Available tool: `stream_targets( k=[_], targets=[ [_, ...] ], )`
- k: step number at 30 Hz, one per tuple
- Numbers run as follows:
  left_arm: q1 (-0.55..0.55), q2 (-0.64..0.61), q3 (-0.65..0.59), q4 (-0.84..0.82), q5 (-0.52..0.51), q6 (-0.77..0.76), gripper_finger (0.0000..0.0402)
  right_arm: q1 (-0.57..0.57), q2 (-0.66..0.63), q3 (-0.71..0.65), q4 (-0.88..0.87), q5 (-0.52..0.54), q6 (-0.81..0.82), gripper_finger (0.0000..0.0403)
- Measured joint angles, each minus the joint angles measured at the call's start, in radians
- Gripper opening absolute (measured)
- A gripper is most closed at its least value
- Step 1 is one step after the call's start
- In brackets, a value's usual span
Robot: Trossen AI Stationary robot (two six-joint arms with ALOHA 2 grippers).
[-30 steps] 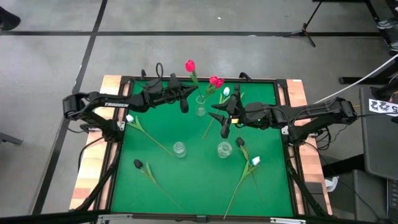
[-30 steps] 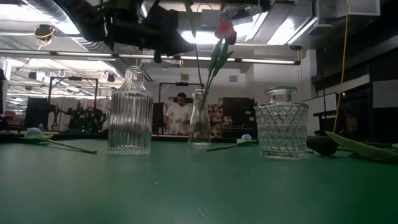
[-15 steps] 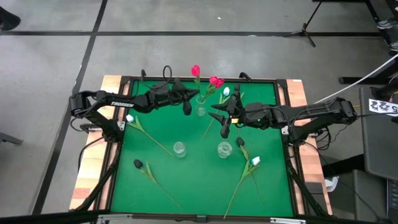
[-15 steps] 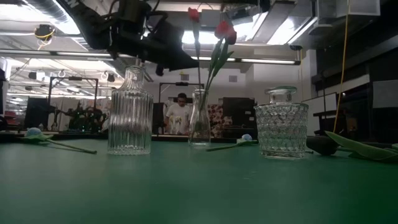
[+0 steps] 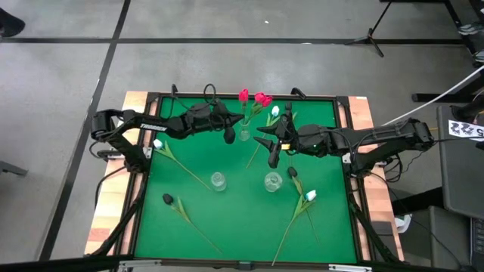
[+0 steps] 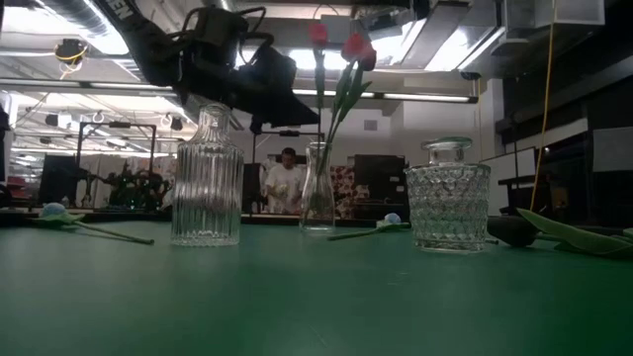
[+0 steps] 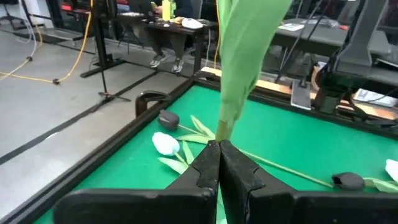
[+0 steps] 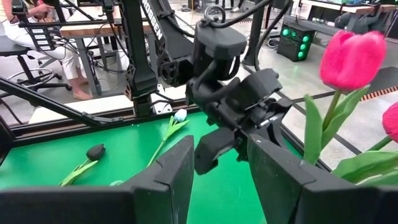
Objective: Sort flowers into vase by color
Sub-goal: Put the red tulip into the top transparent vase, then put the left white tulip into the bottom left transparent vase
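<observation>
One red tulip [image 5: 243, 96], pinched by the left gripper [image 5: 229, 136], has its stem inside the twelve-o'clock vase [image 5: 244, 133]; next, let go of it and back away. Right gripper [image 5: 273, 155] waits spread, empty, at centre.

Count, seen from above:
- glass vases [image 5: 244, 134] [image 5: 218, 181] [image 5: 273, 181] — 3
- white tulips [image 5: 158, 143] [image 5: 274, 111] [image 5: 310, 196] — 3
- near-black tulips [image 5: 168, 199] [image 5: 292, 172] — 3 visible
- red-pink tulips [image 5: 243, 95] [image 5: 262, 99] — 3 distinct heads
</observation>
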Motion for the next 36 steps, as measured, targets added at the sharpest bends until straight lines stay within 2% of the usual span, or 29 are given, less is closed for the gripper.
stream_targets(
  k=[8, 17, 23, 27, 32, 36],
  targets=[
    [0.011, 0.002, 0.000, -0.049, 0.001, 0.005, 0.0054, 0.000, 0.000, 0.000, -0.002, -0.026, -0.008, 0.0151],
    [0.011, -0.009, 0.000, -0.117, 0.001, 0.024, 0.0169, 0.000, 0.000, 0.000, -0.012, -0.026, -0.025, 0.0151],
    [0.011, -0.079, 0.000, -0.228, 0.000, 0.056, 0.0234, 0.000, 0.000, 0.000, -0.016, -0.045, -0.046, 0.0151],
    [0.011, -0.135, 0.000, -0.325, -0.012, 0.079, 0.0253, 0.000, 0.000, 0.000, -0.017, -0.045, -0.063, 0.0151],
    [0.011, -0.221, 0.001, -0.457, -0.025, 0.077, 0.0252, 0.000, 0.000, 0.000, -0.051, -0.045, -0.067, 0.0151],
    [-0.002, -0.323, 0.001, -0.598, -0.025, 0.009, 0.0252, 0.000, 0.000, 0.000, -0.139, -0.045, -0.046, 0.0151]
  ],
)
